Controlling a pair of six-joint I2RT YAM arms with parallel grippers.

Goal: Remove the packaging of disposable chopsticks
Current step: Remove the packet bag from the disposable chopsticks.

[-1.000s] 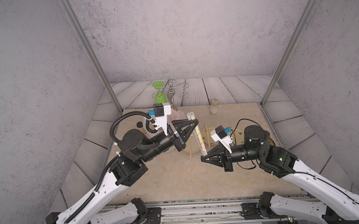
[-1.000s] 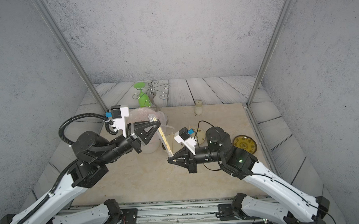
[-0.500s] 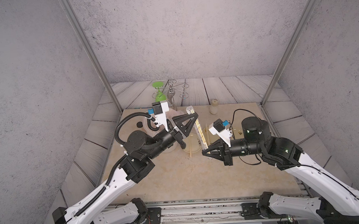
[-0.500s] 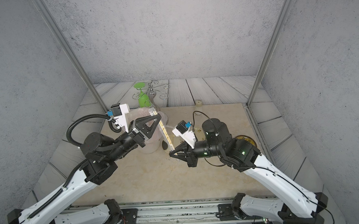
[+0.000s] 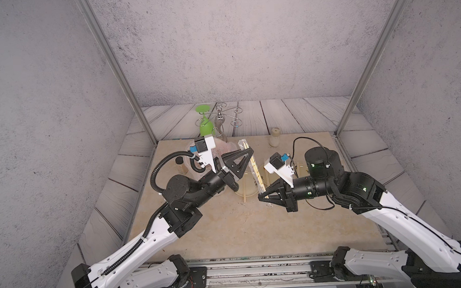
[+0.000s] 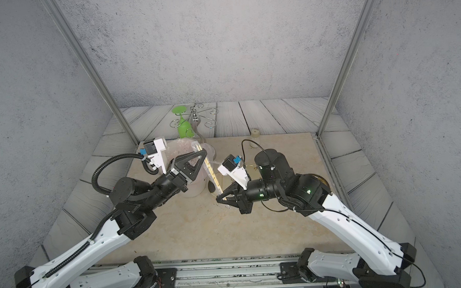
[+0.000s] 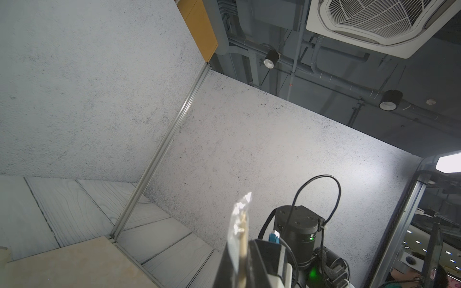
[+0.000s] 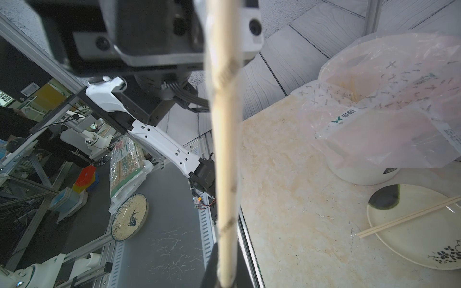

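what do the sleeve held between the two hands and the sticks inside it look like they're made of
The sleeve looks like thin clear plastic film, glossy: the background shows through it and its crimped end glints. The sticks seem to be bare pale wood or bamboo, matte tan; which of the two cannot be told.

I can read one mark only: a green butterfly logo with two Chinese characters, seemingly 双艳, on the bag (image 8: 347, 116). The print on the sleeve (image 8: 223, 74) is too blurred to read.
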